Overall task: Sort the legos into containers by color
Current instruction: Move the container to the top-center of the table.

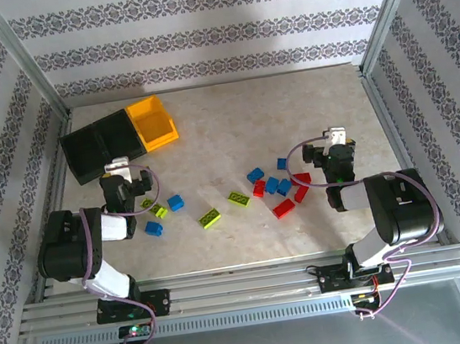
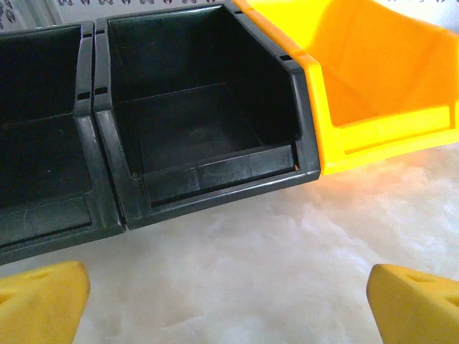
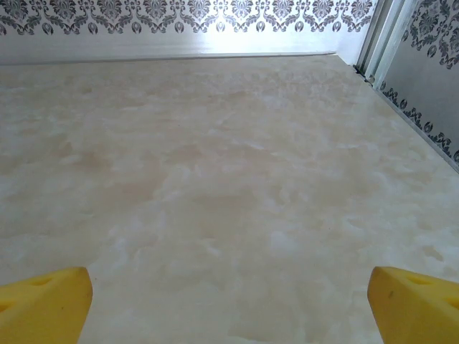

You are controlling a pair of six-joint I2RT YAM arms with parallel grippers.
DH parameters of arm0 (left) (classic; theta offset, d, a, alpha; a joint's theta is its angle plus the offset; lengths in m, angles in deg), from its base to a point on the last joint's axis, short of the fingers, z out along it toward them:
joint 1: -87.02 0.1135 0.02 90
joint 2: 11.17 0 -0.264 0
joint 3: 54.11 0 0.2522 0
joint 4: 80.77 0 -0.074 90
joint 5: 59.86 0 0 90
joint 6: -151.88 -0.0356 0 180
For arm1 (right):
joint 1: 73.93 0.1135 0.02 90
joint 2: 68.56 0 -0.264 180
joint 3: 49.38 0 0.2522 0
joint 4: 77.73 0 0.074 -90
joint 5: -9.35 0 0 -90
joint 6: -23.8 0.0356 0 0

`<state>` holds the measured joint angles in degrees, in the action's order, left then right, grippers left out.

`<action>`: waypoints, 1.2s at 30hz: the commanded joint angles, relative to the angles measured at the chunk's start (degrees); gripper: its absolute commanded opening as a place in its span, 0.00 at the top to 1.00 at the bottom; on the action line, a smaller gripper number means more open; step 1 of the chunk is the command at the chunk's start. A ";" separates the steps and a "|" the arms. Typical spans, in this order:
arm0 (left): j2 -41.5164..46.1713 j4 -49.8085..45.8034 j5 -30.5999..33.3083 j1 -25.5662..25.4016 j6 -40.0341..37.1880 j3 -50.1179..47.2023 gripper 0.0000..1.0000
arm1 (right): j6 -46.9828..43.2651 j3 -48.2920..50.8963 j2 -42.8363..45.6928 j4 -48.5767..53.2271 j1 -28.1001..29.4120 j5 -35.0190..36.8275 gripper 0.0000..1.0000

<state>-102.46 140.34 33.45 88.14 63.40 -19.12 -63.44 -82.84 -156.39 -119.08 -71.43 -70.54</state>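
The left end effector (image 1: 124,171) and right end effector (image 1: 334,141) are held open, empty, ready for centre-frame legos (image 1: 270,188); upper-left bins (image 1: 111,138) seem unfilled.

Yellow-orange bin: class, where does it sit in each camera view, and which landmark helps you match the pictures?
Top external: yellow-orange bin at upper left, at the right end of its row, beside a black bin.
Left wrist: yellow-orange bin at upper right, against the same black bin on its left.
Right wrist: the camera faces the marbled tabletop toward its far right corner, away from that row.
Shared landmark: the marbled tabletop.
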 commanded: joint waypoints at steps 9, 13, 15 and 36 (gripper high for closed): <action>0.11 2.49 0.76 -0.75 0.51 -0.58 0.00 | -0.04 0.37 0.01 -1.58 0.22 0.73 0.02; 0.07 2.44 0.78 -0.68 0.50 -0.58 0.00 | -0.03 0.36 0.03 -1.58 0.21 0.83 0.02; 0.11 2.49 0.73 -0.61 0.52 -0.58 0.00 | -0.01 0.35 -0.02 -1.58 0.22 0.80 0.02; 0.02 -0.21 -3.93 -0.61 -1.24 0.84 0.01 | 0.05 0.37 -0.06 -1.43 0.13 0.73 0.02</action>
<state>-102.46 140.15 31.84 88.14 63.33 -19.07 -63.44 -82.84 -156.39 -119.10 -71.43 -70.54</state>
